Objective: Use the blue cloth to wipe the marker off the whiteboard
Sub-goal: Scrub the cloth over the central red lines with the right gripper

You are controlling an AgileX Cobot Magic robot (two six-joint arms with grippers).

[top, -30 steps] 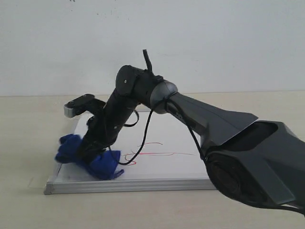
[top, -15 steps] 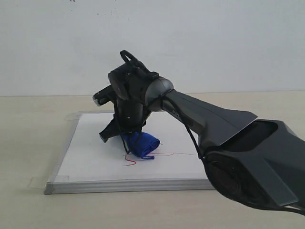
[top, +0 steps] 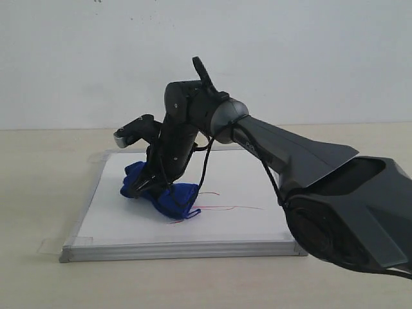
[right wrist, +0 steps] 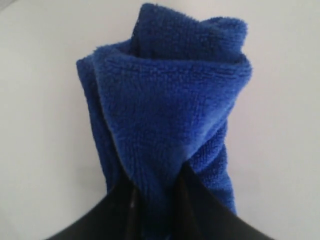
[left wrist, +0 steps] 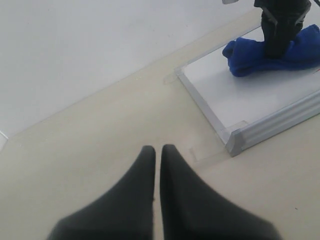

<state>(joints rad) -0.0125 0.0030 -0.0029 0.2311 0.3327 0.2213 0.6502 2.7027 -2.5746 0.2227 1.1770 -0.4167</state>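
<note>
The whiteboard (top: 122, 219) lies flat on the table, silver-framed with clear tape at its corners. My right gripper (top: 156, 185) is shut on the blue cloth (top: 172, 199) and presses it onto the board left of centre. Thin red marker lines (top: 225, 207) run to the right of the cloth, with a short stroke (top: 209, 192) above. In the right wrist view the bunched blue cloth (right wrist: 165, 120) is pinched between the black fingers (right wrist: 117, 210). My left gripper (left wrist: 158, 150) hangs shut over bare table, off the whiteboard's corner (left wrist: 235, 142), with the blue cloth (left wrist: 270, 55) seen beyond.
The beige table (top: 38, 193) surrounds the board and a white wall (top: 290, 51) stands behind. The right arm's large dark body (top: 347, 219) fills the lower right of the exterior view and covers the board's right end.
The right gripper has swept the cloth across the board: from the near-left corner to the centre, and now back leftward. Part of the red squiggle near the front has gone.
</note>
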